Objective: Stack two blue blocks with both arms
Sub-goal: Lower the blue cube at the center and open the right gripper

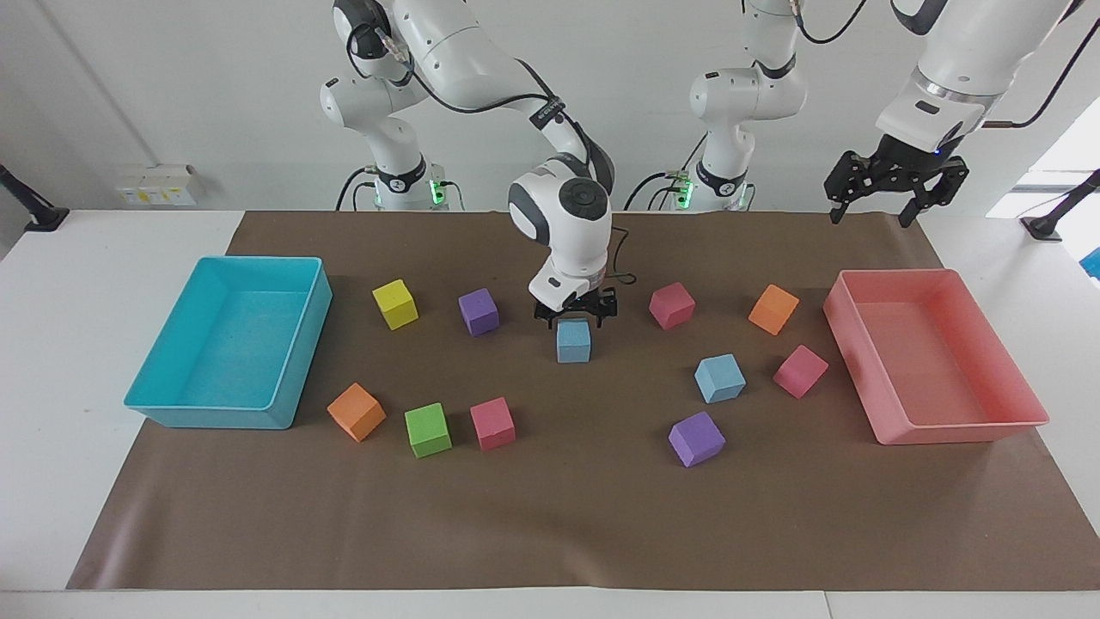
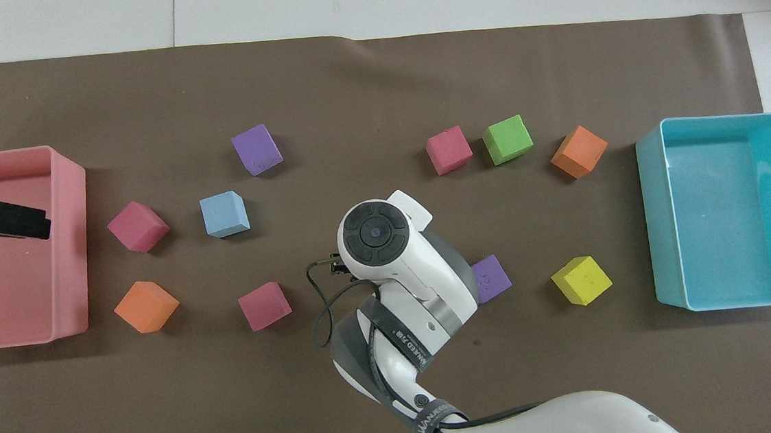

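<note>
Facing view: I am watching the right end effector (image 1: 575,316) sitting low over one blue block (image 1: 573,341) at mid-counter, between the purple cube (image 1: 479,311) and a pink cube (image 1: 671,305). Its fingers are standing spread around the block's top, and the block looks to be resting on the brown mat (image 1: 550,516). The second blue block (image 1: 719,378) is lying nearer the pink tray (image 1: 937,430), well apart. The left end effector (image 1: 888,185) is waiting spread above that tray's end.

Overhead view: the right arm's wrist (image 2: 374,234) is hiding the first block; the second blue block (image 2: 224,214) is sitting clear. I judge a base block is being placed; next, the left arm needs to fetch the second block.
</note>
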`<state>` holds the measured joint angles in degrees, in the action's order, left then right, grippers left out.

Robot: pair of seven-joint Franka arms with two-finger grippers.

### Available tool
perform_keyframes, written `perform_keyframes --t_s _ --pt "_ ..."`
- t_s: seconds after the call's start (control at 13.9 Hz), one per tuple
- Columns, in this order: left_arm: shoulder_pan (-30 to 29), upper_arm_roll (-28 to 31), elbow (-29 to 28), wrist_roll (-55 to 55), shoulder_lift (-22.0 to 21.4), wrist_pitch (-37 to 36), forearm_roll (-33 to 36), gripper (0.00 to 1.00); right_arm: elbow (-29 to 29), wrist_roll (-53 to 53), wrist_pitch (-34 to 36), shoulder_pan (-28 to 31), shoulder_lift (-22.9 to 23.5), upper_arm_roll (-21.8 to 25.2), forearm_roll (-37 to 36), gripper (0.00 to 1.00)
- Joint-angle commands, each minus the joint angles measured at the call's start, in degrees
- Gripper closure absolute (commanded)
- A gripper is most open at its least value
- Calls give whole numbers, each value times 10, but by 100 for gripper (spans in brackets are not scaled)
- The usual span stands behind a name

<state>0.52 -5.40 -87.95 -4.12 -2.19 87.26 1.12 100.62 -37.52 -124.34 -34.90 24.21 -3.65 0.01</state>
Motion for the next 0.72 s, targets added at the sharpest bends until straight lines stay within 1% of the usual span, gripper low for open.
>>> perform_keyframes --t_s 0.0,0.14,0.29,0.36,0.5,0.65 --pt "4 -3 -6 4 -8 -3 -5 0 17 9 1 21 -45 -2 -11 0" --pt "4 -4 -8 17 -4 10 -11 0 19 17 10 44 -80 -3 -4 0" --pt "8 -4 -25 32 3 51 -13 0 20 25 51 73 -114 -5 7 0" --pt "11 -4 -40 39 6 78 -13 0 20 46 65 87 -126 -4 30 0" --pt "13 -4 -70 68 19 132 -13 0 21 133 67 126 -131 -4 87 0" --pt "19 -3 -99 80 32 184 -13 0 25 189 60 147 -128 -4 141 0"
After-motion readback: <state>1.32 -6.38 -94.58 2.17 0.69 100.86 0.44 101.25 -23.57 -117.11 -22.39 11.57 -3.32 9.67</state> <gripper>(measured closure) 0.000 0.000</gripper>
